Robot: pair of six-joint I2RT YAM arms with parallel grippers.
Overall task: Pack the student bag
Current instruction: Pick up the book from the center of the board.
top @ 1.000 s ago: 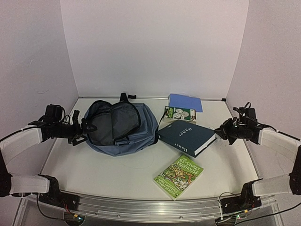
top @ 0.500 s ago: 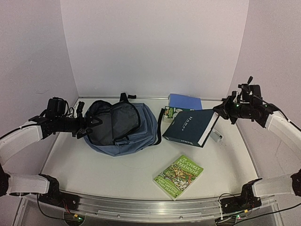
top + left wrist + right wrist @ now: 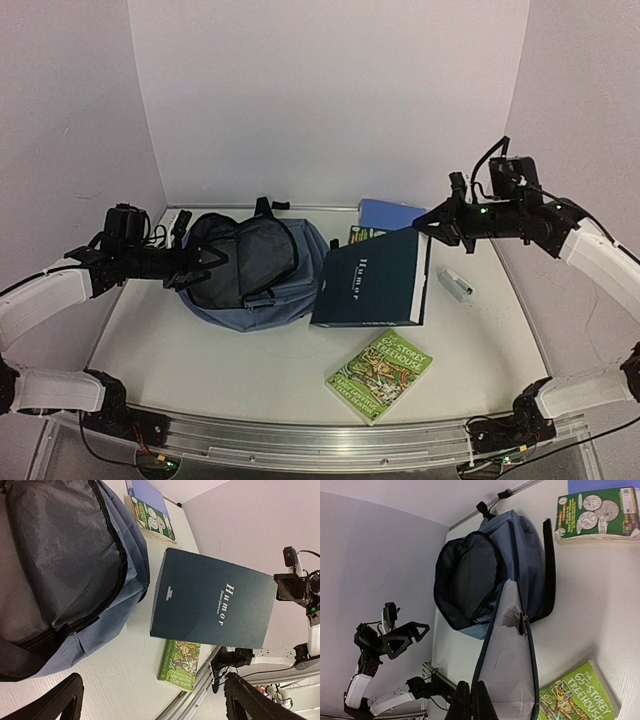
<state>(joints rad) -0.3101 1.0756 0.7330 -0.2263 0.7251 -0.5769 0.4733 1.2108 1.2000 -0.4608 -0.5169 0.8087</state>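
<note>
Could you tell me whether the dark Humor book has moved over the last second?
Yes. The dark book, lying flat before, now hangs from the right gripper, raised and shifted left toward the backpack, judged against the unmoved green paperback.

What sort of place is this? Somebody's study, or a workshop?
Probably a robot test booth, not a study: bare white walls box in one table, two arms are bolted to a metal rail at its near edge, and a backpack, a dark book and a green paperback look like props.
</note>
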